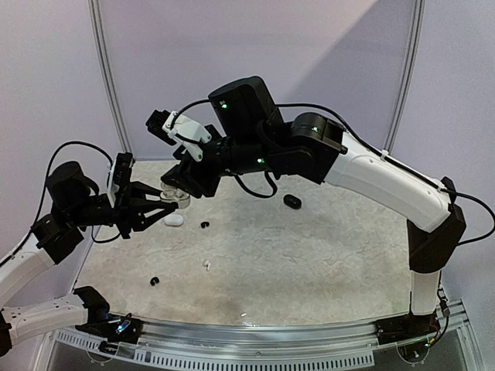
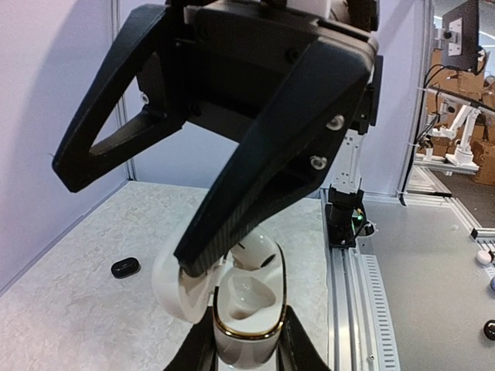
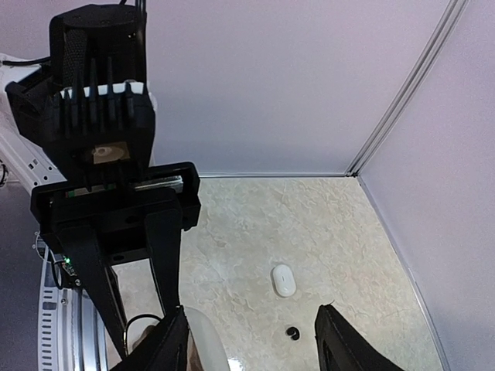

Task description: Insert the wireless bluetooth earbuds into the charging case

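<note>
My left gripper (image 1: 164, 205) is shut on an open white charging case with a gold rim (image 2: 246, 313), held above the table at the far left. A white earbud (image 2: 260, 250) sits in the case's far slot; the near slot is empty. My right gripper (image 2: 128, 224) hangs open right over the case, one finger tip touching the open lid (image 2: 172, 287). It holds nothing; the right wrist view shows its jaws (image 3: 251, 348) wide apart. Loose on the table lie a black earbud (image 1: 204, 225), a white earbud (image 1: 206, 264) and another black earbud (image 1: 154, 280).
A closed white case (image 1: 174, 219) lies just below the grippers and also shows in the right wrist view (image 3: 283, 280). A closed black case (image 1: 292, 202) lies mid-table. A small white thing (image 1: 244, 315) lies near the front rail. Walls close off the back and left.
</note>
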